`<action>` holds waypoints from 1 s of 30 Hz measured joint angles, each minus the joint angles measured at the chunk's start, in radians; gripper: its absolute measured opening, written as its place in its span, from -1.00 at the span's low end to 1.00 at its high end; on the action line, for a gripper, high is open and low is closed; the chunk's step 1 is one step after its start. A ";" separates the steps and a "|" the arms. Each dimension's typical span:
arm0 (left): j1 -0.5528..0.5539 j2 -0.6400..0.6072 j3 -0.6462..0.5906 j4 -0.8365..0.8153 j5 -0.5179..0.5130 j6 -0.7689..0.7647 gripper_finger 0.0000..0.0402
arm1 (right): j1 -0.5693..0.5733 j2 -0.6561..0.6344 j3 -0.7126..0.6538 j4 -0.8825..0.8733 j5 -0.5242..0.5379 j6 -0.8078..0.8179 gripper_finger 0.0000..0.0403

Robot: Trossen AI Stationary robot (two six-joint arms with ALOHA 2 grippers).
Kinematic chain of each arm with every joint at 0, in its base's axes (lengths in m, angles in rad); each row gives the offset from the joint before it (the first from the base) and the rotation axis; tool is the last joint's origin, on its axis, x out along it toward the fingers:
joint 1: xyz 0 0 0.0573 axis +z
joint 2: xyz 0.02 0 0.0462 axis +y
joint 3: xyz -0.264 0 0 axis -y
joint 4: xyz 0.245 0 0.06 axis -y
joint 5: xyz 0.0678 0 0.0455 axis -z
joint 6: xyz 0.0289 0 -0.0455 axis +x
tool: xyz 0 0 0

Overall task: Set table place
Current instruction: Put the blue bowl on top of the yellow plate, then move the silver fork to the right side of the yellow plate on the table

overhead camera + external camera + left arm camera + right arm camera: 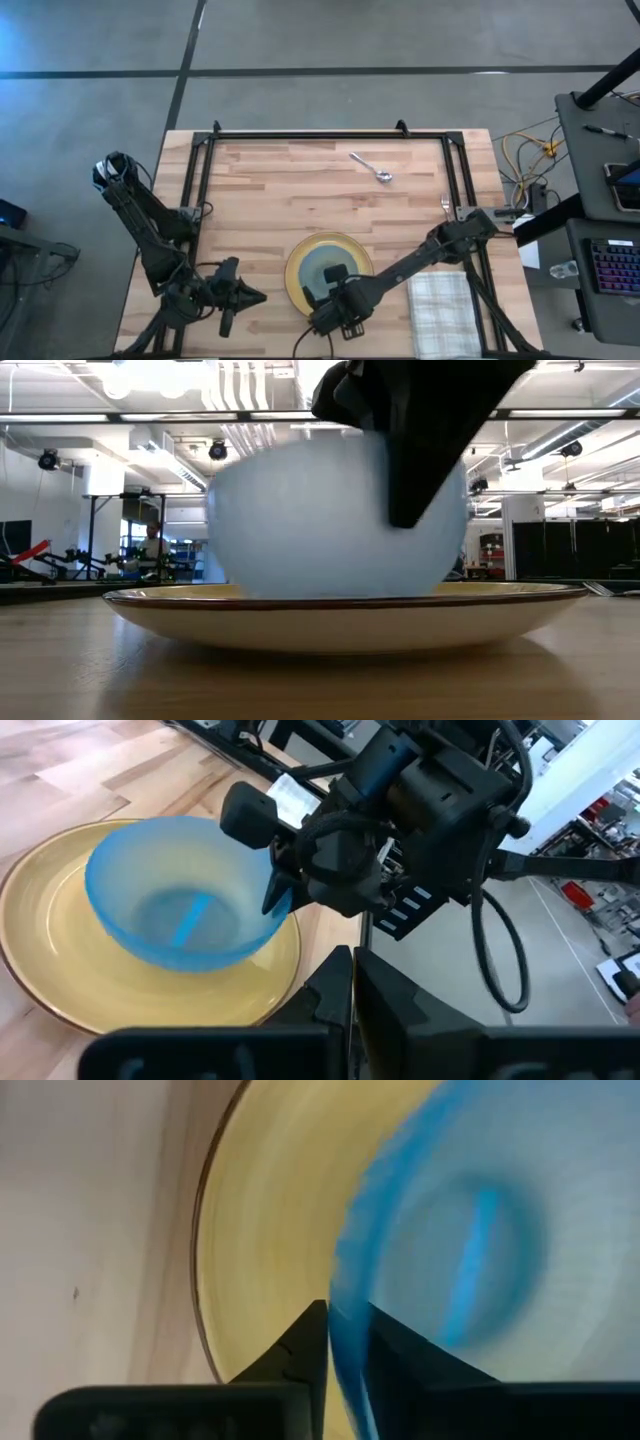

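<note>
The yellow plate [300,290] lies on the table [300,190] near its near edge, with the translucent blue bowl [322,264] in it. My right gripper [336,282] stands over the plate's near side, shut on the bowl's rim. In the left wrist view it shows at the bowl [175,905] as my right gripper [278,892]. My left gripper [250,296] waits left of the plate, shut and touching nothing. The spoon [372,168] lies flat toward the far edge, and the fork [446,205] lies by the right frame. The checked napkin [440,305] lies flat right of the plate. My right gripper holds the bowl by its rim [343,1312] on the near side, pinched with one finger inside the bowl and one finger [420,460] outside its wall. The fingers come from above and the near side, pointing down. The bowl stays upright over the plate [340,622]; the plate's rim hides its base.
Black frame rails [200,190] run along the table's left, far and right sides. Bare wood lies between the plate and the spoon. A side desk with a keyboard [612,268] stands beyond the right edge. A person [152,545] shows far off in the room.
</note>
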State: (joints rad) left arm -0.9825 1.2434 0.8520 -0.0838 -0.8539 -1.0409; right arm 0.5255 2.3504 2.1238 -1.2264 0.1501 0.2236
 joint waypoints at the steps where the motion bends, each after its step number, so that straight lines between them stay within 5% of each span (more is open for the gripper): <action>1: 0.000 0.000 0.000 -0.001 0.000 0.000 -1.00 | 0.000 0.002 -0.001 0.000 -0.007 -0.002 -0.72; 14: 0.001 -0.001 -0.009 -0.013 -0.002 0.005 -1.00 | 0.000 -0.075 -0.002 -0.055 -0.015 0.141 -0.40; 21: 0.001 -0.002 -0.010 -0.011 -0.059 0.007 -1.00 | -0.036 -0.224 -0.016 -0.270 0.091 0.441 -0.38; 30: 0.006 -0.002 -0.017 -0.003 -0.075 0.000 -1.00 | -0.257 -0.540 -0.482 -0.336 0.035 0.679 -0.52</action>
State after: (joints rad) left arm -0.9764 1.2412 0.8352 -0.0869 -0.9291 -1.0409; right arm 0.2682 1.8102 1.6418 -1.5625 0.1847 0.9027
